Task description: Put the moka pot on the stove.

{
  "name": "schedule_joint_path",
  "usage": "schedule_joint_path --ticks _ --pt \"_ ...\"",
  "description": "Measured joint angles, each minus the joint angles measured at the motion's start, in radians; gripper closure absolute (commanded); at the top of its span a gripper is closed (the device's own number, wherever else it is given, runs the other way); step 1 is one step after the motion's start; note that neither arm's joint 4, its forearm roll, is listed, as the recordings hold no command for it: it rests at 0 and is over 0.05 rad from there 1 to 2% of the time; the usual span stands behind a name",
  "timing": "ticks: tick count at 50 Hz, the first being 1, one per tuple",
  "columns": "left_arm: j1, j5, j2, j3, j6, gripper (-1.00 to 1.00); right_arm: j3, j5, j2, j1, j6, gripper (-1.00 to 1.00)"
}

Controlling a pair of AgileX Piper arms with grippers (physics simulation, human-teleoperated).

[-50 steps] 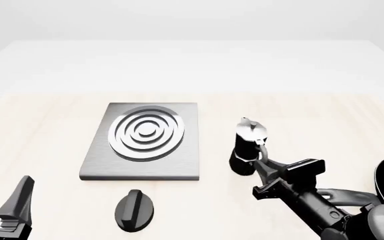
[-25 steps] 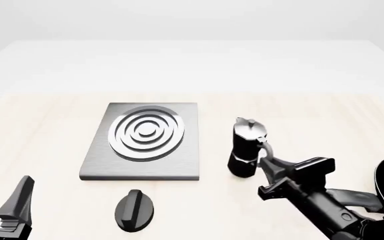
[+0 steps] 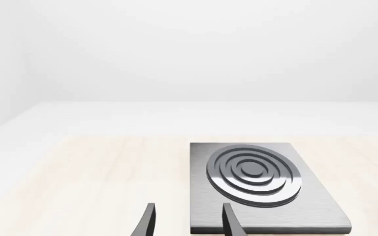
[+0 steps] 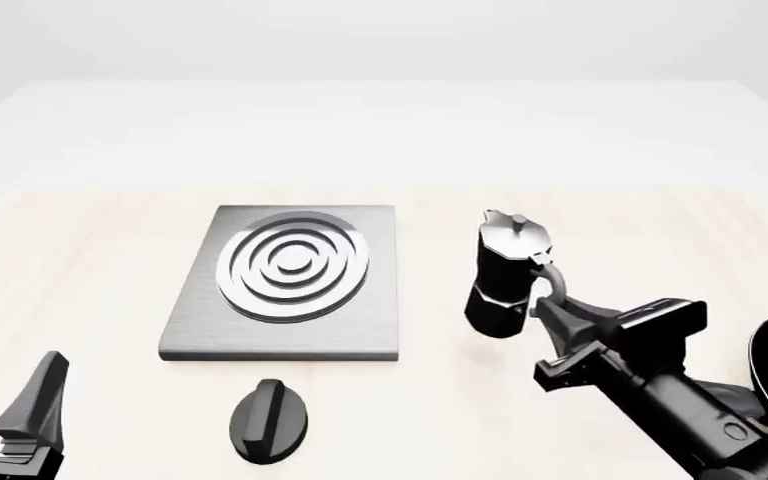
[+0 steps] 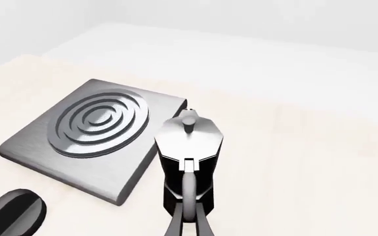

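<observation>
The moka pot (image 4: 504, 280), faceted black with a glossy silver lid, sits right of the brushed grey stove (image 4: 287, 283), its curved handle pinched by the right gripper (image 4: 546, 297). The left gripper (image 3: 187, 223) is spread, holding nothing. No writing shows.

Right gripper (image 4: 546, 296) clamped; left gripper (image 4: 4, 395) spread.

Bare table (image 4: 438, 215) separates moka pot (image 4: 504, 280) from stove (image 4: 284, 285).
</observation>
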Motion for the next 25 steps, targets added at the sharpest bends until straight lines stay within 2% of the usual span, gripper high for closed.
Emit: schedule_joint_path --ticks 25 --pt "0.0 0.0 0.0 0.0 0.0 -1.0 -0.103 0.243 -0.208 0.004 -0.041 1.0"
